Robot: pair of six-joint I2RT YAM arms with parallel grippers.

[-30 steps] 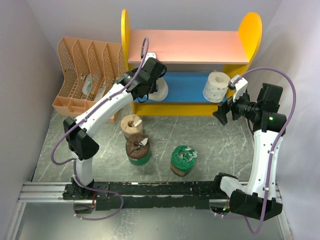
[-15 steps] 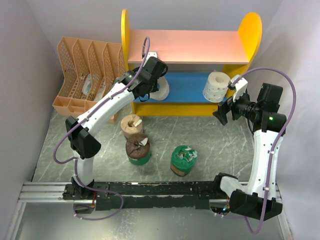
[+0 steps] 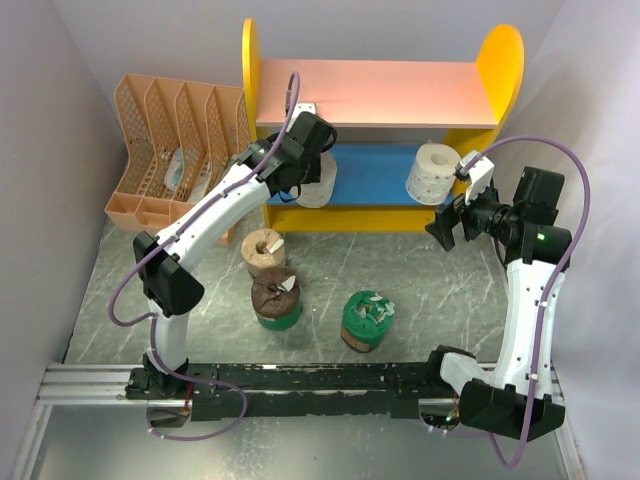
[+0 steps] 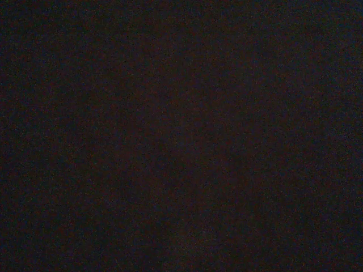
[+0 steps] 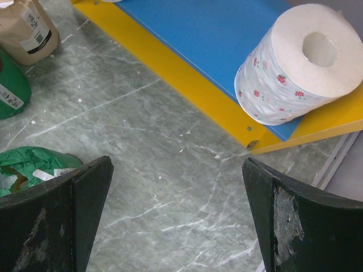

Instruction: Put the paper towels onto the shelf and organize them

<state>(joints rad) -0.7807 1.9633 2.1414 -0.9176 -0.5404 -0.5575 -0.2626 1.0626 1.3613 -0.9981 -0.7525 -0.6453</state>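
We are seeing the shelf's [image 3: 370, 95] blue board [image 3: 375, 178] carrying two white rolls [image 3: 432, 172], one at each end. The left gripper [image 3: 300, 178] is hanging at the left-end roll [image 3: 322, 190], pincer state untellable; the right gripper [image 5: 176, 164] is hovering spread wide. The tan roll's [image 5: 22, 34] label [image 5: 35, 25] is showing print too small for reading
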